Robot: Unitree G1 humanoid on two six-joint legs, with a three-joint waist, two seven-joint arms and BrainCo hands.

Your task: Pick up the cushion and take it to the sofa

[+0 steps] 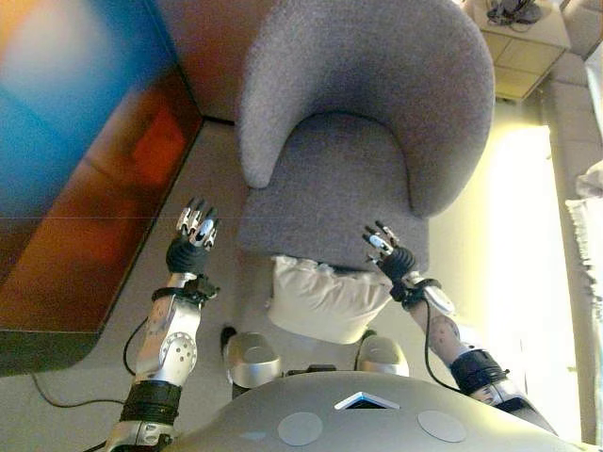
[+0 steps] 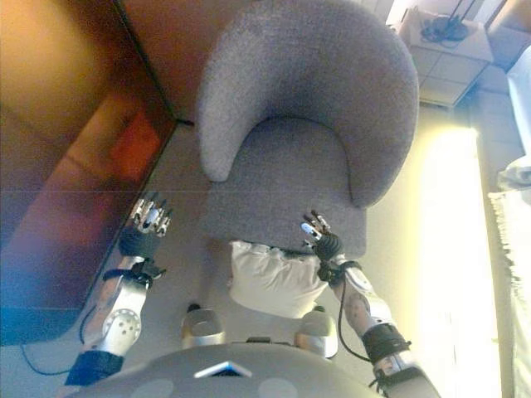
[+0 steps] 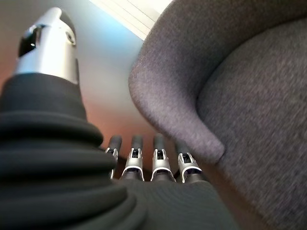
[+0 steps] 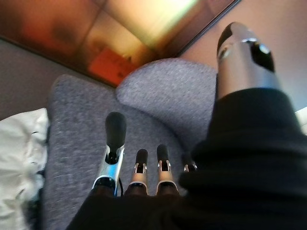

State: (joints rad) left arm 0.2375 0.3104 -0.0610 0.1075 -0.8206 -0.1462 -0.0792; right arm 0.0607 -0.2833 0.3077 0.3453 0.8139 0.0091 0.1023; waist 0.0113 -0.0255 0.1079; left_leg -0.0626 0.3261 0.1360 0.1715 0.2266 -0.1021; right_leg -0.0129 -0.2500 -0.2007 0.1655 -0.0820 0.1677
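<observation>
A white cushion (image 1: 320, 299) lies at the front edge of the grey armchair's seat (image 1: 330, 179), just before me. My right hand (image 1: 386, 250) is open above the seat's front right part, just beyond the cushion's right corner and not touching it. In the right wrist view the cushion (image 4: 19, 158) shows beside the fingers (image 4: 115, 139), apart from them. My left hand (image 1: 193, 231) is open and empty over the floor, left of the chair's front left corner. The left wrist view shows the chair's armrest (image 3: 177, 100) past its straight fingers (image 3: 160, 153).
A reddish-brown wooden cabinet (image 1: 104, 217) runs along the left side. A pale side table (image 1: 523, 47) with dark things on it stands at the back right. White cloth (image 1: 589, 226) shows at the right edge. Grey floor (image 1: 212, 169) lies between cabinet and chair.
</observation>
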